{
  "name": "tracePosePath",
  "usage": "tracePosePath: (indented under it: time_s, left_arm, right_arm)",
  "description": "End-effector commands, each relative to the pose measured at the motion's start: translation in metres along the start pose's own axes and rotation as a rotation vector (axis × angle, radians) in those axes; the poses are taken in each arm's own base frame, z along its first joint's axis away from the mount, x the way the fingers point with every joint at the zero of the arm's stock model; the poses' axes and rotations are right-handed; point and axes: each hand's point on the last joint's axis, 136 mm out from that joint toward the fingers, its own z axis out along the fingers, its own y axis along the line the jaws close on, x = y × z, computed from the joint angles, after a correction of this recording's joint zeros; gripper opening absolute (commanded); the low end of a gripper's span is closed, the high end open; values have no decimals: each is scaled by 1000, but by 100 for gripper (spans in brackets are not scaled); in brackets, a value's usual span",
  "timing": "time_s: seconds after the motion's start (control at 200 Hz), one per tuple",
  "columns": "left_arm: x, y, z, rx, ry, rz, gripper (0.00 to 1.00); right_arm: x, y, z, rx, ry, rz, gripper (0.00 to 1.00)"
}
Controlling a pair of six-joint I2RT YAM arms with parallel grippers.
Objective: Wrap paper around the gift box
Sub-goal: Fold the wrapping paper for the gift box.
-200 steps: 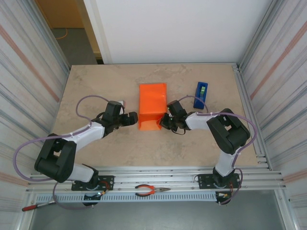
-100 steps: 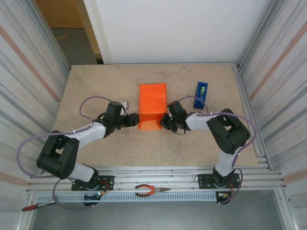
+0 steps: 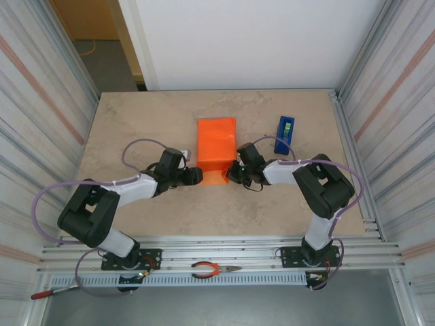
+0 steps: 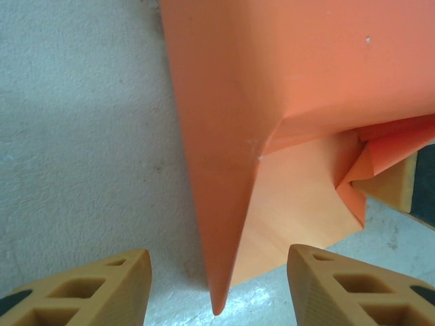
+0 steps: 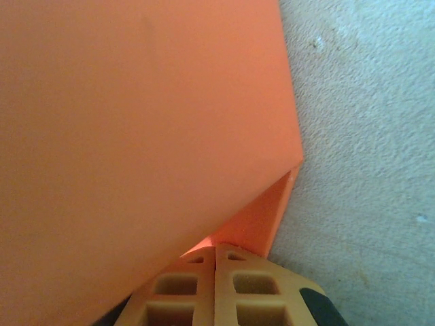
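Observation:
The orange paper (image 3: 216, 139) lies folded over the gift box, which is hidden under it, at the table's middle. Its near end stands open, with a pointed side flap (image 4: 228, 224) on the left and a folded flap (image 5: 262, 217) on the right. My left gripper (image 3: 197, 175) is at the near left corner. It is open, and the flap's tip hangs between its fingers (image 4: 217, 265) without touching them. My right gripper (image 3: 232, 171) is shut, its fingertips (image 5: 215, 250) pushed against the right flap under the paper's overhang.
A blue tape dispenser (image 3: 285, 134) stands right of the paper, behind the right arm. Pliers (image 3: 215, 270) with red handles lie on the front rail. Bare beige table (image 3: 136, 122) stretches to the left and at the back. Metal walls close in both sides.
My left gripper has moved right to the paper's near left corner, and its jaws have narrowed. The near flap looks pushed inward. The right arm has stayed put.

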Motion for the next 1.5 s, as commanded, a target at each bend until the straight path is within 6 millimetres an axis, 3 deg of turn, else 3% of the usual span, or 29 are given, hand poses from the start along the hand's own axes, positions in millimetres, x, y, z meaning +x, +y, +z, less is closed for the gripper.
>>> tracePosePath:
  time_s: [0.0,0.516,1.132,1.318,1.383,1.493]
  left_arm:
    - [4,4,1,-29,5,16,55]
    - [14,-3,7,-33,31,46,45]
    - [18,3,20,-124,69,54,28]
    - [16,-3,21,-127,62,80,7]
    - [15,-4,20,-127,65,91,10]
    - [15,-3,15,-149,61,109,26]
  right_arm:
    - [15,-19,5,57,38,27,0]
    - [17,-20,6,55,43,26,0]
    - [18,-20,5,53,43,24,0]
    - [19,-21,5,56,46,25,0]
    - [18,-20,5,51,45,24,0]
    - [19,-21,5,53,45,25,0]
